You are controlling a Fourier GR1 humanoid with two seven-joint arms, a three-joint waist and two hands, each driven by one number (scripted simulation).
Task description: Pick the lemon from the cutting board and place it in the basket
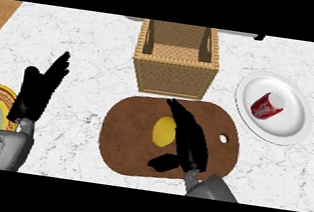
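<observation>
lemon (162, 131): lies on the board (129, 134), lower centre of the frame, just left of the right hand's fingers; yellow, its long axis running up-down in the frame.
right hand (188, 143): over the board, fingers straight and stretched toward the upper left, thumb splayed to the lower left below the lemon; spread wide, holding nothing. the fingers run alongside the lemon's right flank; whether they touch it cannot be told.
key relation: lemon sits in the crook between fingers and thumb, to the hand's left; fingers lie roughly parallel to the lemon's long axis, so closing would, in my judgement, take it across its short width.
nearer hand: right, plainly.
left hand (39, 91): left of the frame, off the board, fingers straight and up, resting, holding nothing.
basket (173, 77): upper centre, directly above the board, its near wall close to the board's top edge; the carry appears short, straight up the frame.
step judged: grasp not yet made.
</observation>
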